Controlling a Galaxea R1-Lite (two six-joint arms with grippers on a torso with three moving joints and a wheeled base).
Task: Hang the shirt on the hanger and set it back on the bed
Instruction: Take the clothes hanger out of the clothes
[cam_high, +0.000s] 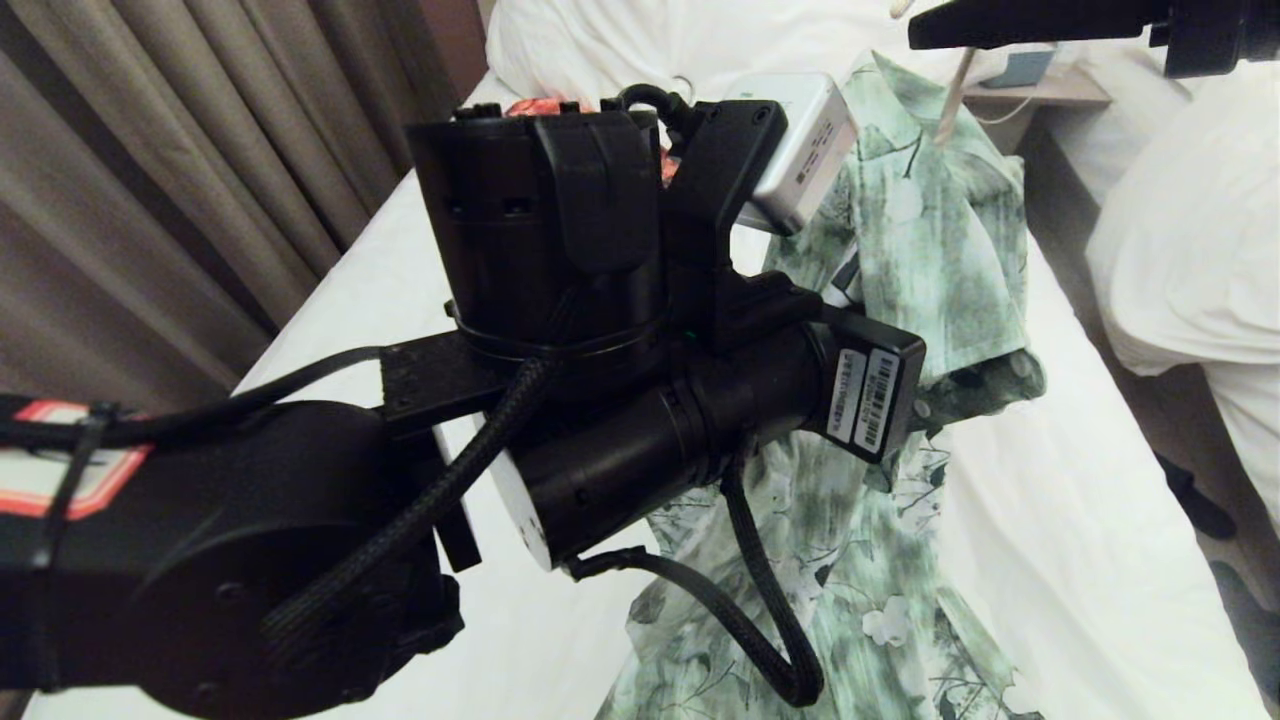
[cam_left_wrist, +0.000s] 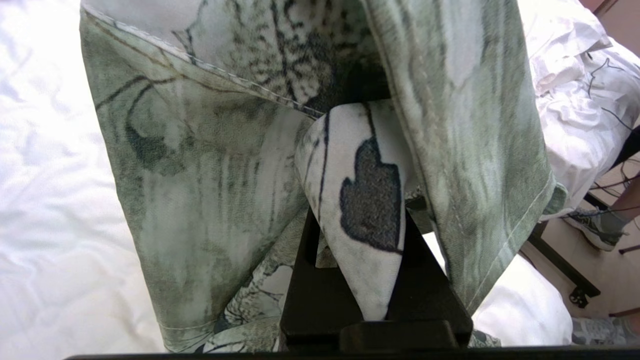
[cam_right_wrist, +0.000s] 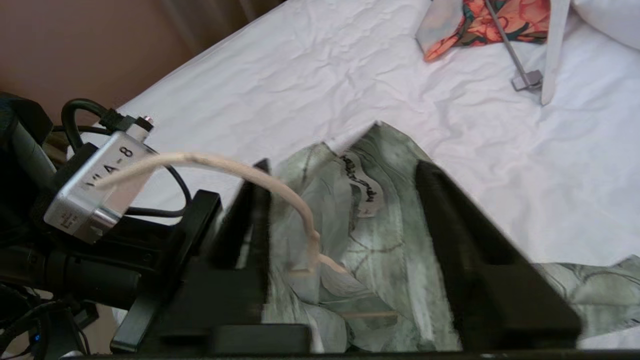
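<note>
The left gripper (cam_left_wrist: 370, 280) is pinched tight on a fold of the shirt (cam_high: 900, 300) and lifts it up off the bed (cam_high: 1050, 560), likely so the hanger (cam_right_wrist: 280, 190) can sit inside. The right gripper (cam_right_wrist: 345, 240), at the far right, has its fingers partly apart around the hanger's hook by the collar, not clamped.
</note>
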